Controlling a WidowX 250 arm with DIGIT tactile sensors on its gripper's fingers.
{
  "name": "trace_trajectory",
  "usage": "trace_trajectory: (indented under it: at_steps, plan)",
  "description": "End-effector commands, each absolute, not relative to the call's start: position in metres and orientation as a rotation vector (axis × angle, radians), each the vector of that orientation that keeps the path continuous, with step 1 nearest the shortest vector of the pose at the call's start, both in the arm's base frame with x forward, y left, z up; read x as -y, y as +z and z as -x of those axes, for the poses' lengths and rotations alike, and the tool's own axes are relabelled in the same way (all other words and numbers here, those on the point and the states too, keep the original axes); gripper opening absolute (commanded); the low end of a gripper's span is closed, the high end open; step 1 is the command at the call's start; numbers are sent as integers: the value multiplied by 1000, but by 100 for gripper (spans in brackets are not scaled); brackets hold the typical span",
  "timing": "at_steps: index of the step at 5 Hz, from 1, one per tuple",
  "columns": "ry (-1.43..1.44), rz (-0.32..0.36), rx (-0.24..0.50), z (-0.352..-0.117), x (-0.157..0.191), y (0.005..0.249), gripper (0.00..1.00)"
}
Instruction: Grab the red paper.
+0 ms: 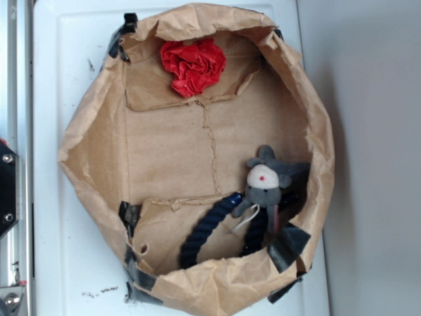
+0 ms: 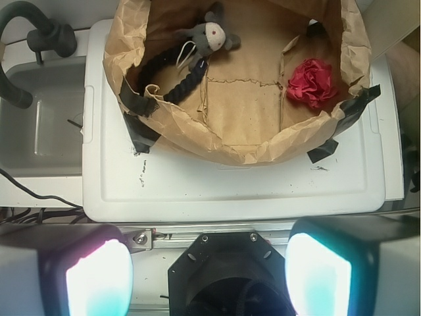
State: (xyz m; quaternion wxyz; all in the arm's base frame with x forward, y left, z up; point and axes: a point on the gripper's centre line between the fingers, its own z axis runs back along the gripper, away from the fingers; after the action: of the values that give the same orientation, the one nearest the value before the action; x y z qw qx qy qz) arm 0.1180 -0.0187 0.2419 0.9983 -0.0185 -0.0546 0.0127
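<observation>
While claw (image 2: 209,273) gapes empty: red paper (image 1: 193,65) in brown bag (image 1: 92,131), perhaps on white lid (image 2: 230,187)

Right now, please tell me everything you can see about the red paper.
The red paper is a bright red wad, crumpled into a rosette with many folds; it looks thin, like tissue. It lies loose on the floor of the brown paper bag, near one end wall, beside a folded flap of the bag's floor. Only the bag touches it. The grey plush mouse and dark rope lie at the opposite end. The gripper, open, is far from it, outside the bag.
</observation>
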Motion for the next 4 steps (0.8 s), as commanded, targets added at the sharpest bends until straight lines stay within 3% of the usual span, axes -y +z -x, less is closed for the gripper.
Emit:
trace_trajectory:
  at_steps: [1,2,4]
  plan:
    - [25,37,109,-118,19,242,100]
    - [-87,93,116,-155,-8,251,100]
    - [-312,103,35,-242,-36,243,100]
